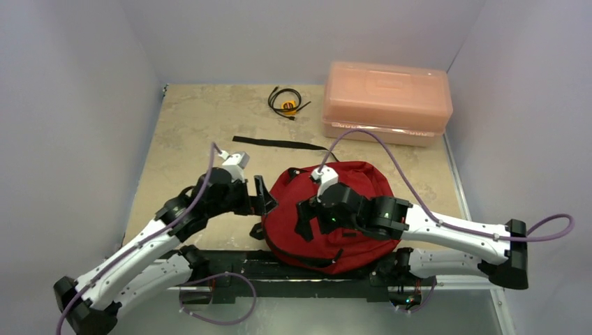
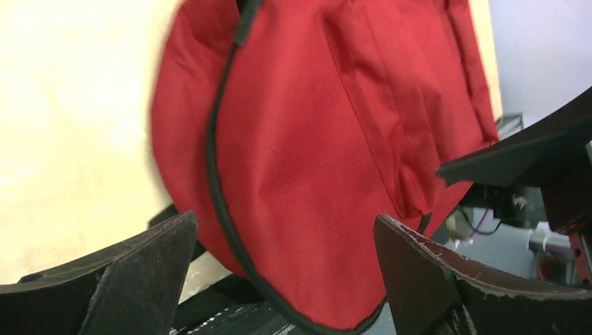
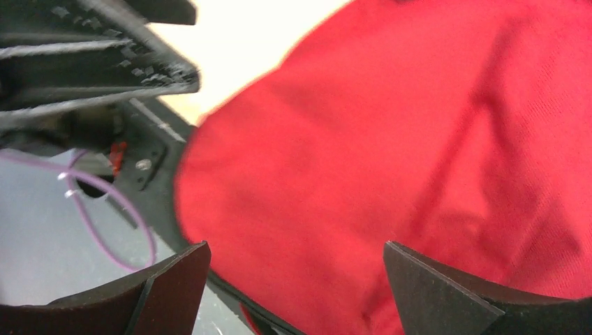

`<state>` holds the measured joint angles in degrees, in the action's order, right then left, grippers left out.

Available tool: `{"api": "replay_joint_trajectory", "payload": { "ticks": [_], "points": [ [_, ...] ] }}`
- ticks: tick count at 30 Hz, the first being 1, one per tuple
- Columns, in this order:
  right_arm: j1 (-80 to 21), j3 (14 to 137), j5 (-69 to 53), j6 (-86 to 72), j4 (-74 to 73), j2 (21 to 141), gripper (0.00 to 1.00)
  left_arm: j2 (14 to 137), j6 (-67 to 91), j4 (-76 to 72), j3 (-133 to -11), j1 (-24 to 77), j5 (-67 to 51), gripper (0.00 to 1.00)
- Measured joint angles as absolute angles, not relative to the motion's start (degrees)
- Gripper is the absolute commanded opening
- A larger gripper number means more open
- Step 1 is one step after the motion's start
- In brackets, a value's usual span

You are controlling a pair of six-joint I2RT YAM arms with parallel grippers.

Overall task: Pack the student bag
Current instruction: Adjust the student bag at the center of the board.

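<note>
Right pincer point(image 1: 305, 216) poised over the student bag point(image 1: 366, 183). Seen from its own wrist, the two black fingers point(image 3: 160, 286) stand wide apart with nothing between them, and red cloth fills the view beyond the gap. Left pincer point(image 1: 264, 197) sits just beside the bag's left flank, jaws likewise spread wide and empty. Its wrist view looks along the red fabric and a black piping seam point(image 2: 213, 174). Whether either pincer touches the cloth cannot be told.

The student bag lies flat directly beneath the right pincer and to the right of the left pincer. Its rounded outline runs from the near table edge, where it overlaps the black mounting rail point(image 1: 230, 262), toward mid-table. Whether its zip is open or closed cannot be told.

Beyond both pincers, a thin black strap point(image 1: 279, 144) lies flat on the beige table point(image 1: 188, 132), its right end reaching the bag. Farther beyond the left pincer lies a coiled black cable point(image 1: 285, 101) with an orange-yellow piece at its middle. Farthest, beyond the right pincer and against the back wall, stands a pink translucent box point(image 1: 387, 101), lid on, well apart from the bag.
</note>
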<state>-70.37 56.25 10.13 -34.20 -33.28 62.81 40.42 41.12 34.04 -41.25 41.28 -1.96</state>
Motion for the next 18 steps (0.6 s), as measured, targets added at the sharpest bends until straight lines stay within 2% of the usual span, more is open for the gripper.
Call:
{"api": "replay_joint_trajectory", "payload": {
  "ticks": [2,4,8,10,12,15,18],
  "points": [
    [-69.58,51.88,12.6,-40.03,-34.61,59.46,0.99,45.67,41.39,30.46,-39.68,41.28,-6.09,0.94],
    [-68.62,47.57,14.13,-44.49,-36.18,57.17,0.99,51.33,42.48,25.71,-36.75,41.28,-9.72,0.83],
    [-64.31,41.12,17.08,-49.89,-38.09,54.7,0.98,60.25,45.08,19.22,-31.2,41.28,-14.02,0.48],
    [-61.25,40.47,18.52,-50.33,-36.95,54.57,0.97,64.62,45.6,16.58,-31.31,41.28,-14.9,0.38],
    [-57.87,39.97,19.84,-49.6,-34.35,54.83,0.95,68.6,45.67,14.98,-32.93,41.28,-15.11,0.21],
    [-50.85,39.51,19.94,-45.82,-29.26,56.8,0.93,75.44,45.08,13.76,-38.09,41.15,-15.05,0.15],
    [-46.44,41.32,20.12,-40.73,-27.81,60.88,0.94,80.2,43.64,14.11,-44.05,40.12,-14.52,0.14]
  ]
}}
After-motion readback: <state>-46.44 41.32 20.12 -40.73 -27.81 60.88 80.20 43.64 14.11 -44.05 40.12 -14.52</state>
